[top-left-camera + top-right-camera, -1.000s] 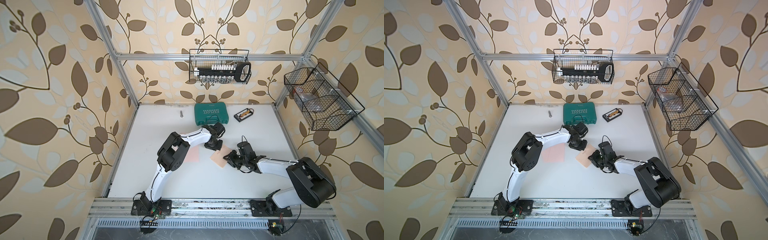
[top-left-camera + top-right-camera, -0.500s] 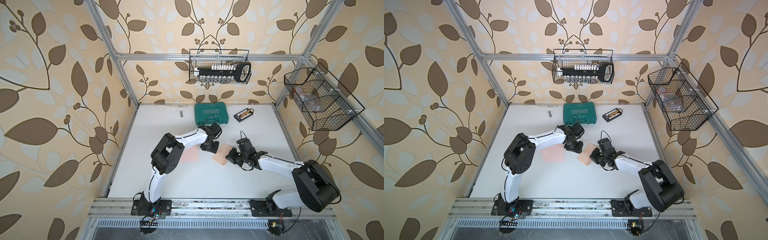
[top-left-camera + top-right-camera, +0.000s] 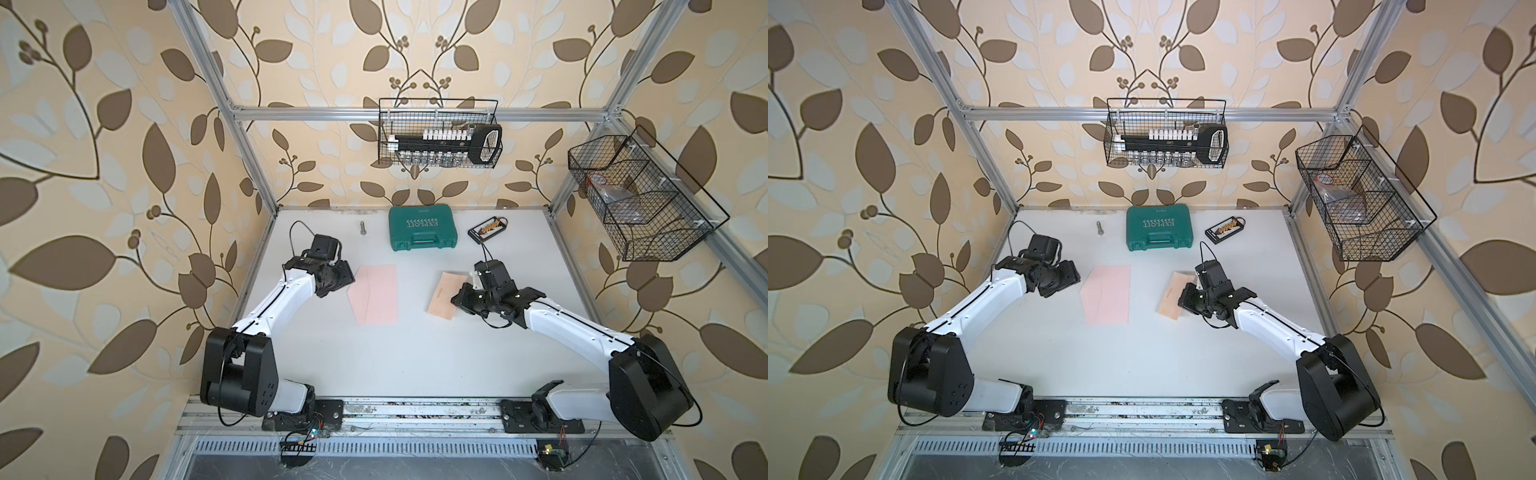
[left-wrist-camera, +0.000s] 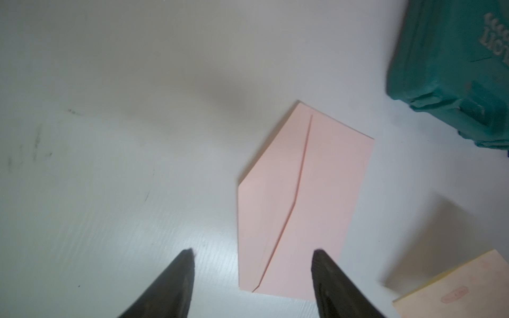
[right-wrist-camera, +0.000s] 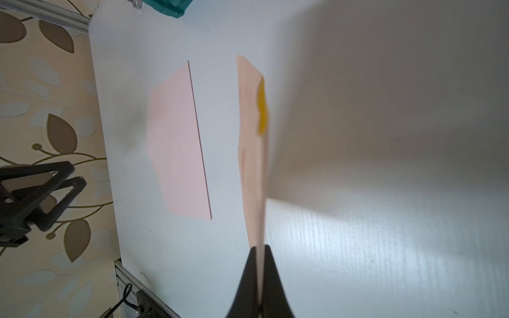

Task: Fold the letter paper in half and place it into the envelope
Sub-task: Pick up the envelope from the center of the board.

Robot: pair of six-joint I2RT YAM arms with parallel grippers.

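Beside the envelope (image 3: 376, 295), flat on the table (image 3: 415, 365), your left gripper (image 4: 253, 252) now hangs wide and empty, having released the letter paper (image 3: 444, 296); your right gripper (image 5: 259, 247) alone pinches the folded sheet, raised nearby; insertion likely follows.

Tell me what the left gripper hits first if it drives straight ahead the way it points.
Most likely the pink envelope: the open left gripper points at its near end, flat on the table. Its height is unclear, so it might touch the table just short of it.
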